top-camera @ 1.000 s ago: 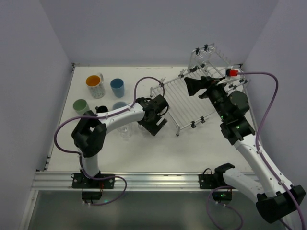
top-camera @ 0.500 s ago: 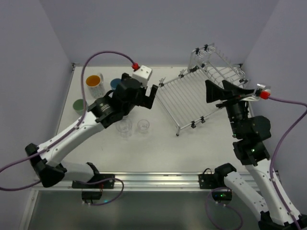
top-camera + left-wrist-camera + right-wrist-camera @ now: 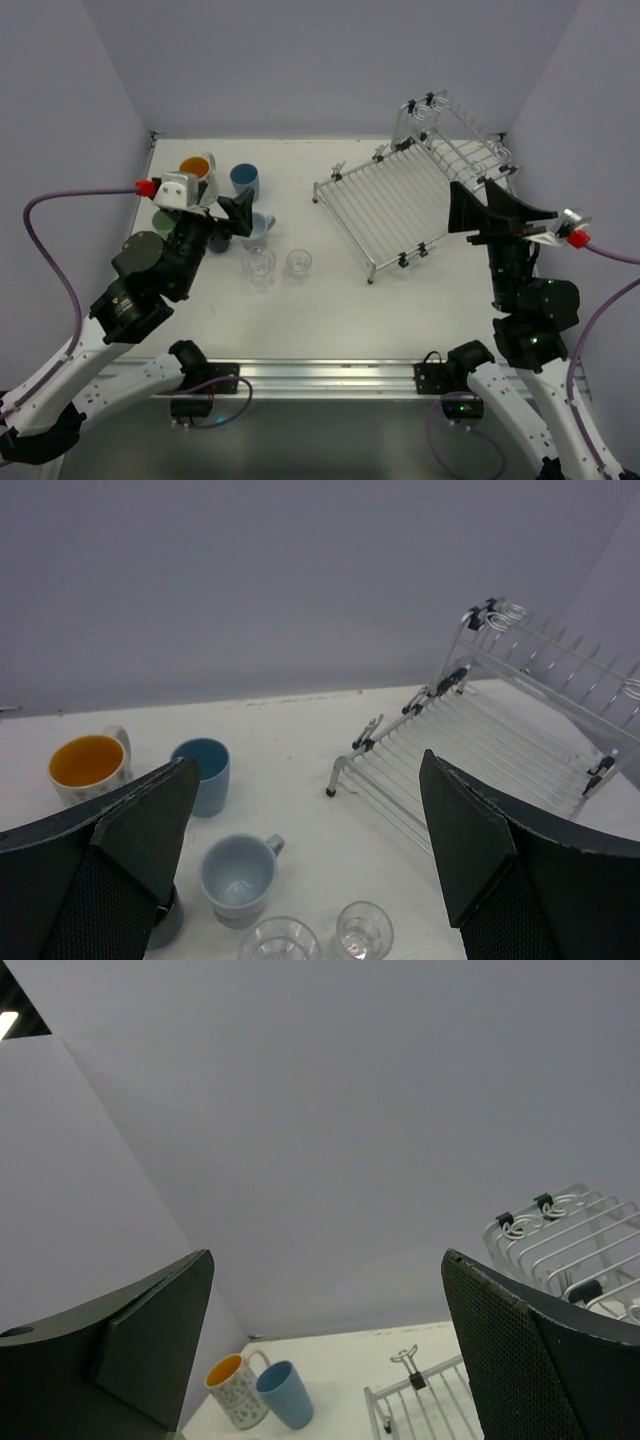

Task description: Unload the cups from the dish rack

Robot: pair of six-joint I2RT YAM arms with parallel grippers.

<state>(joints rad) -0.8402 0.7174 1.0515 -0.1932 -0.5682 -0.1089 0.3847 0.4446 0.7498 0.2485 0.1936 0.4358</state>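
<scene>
The silver wire dish rack (image 3: 395,205) stands at the back right with no cup in it; it also shows in the left wrist view (image 3: 500,745) and the right wrist view (image 3: 560,1250). The cups stand on the table at the left: a white mug with orange inside (image 3: 197,170), a dark blue cup (image 3: 244,180), a light blue mug (image 3: 258,228), a pale green cup (image 3: 163,219) mostly hidden, and two clear glasses (image 3: 260,266) (image 3: 298,262). My left gripper (image 3: 225,222) is open and empty, high above the cups. My right gripper (image 3: 490,212) is open and empty, raised beside the rack's right end.
In the left wrist view a dark cup (image 3: 165,925) sits half hidden behind the left finger, next to the light blue mug (image 3: 238,877). Grey walls close the table on three sides. The rack's raised slotted back (image 3: 455,135) stands at the far right corner.
The left arm has swung left and back from beside the rack, rising above the cups. The right arm has moved to the right and risen a little. The cups have not moved.
</scene>
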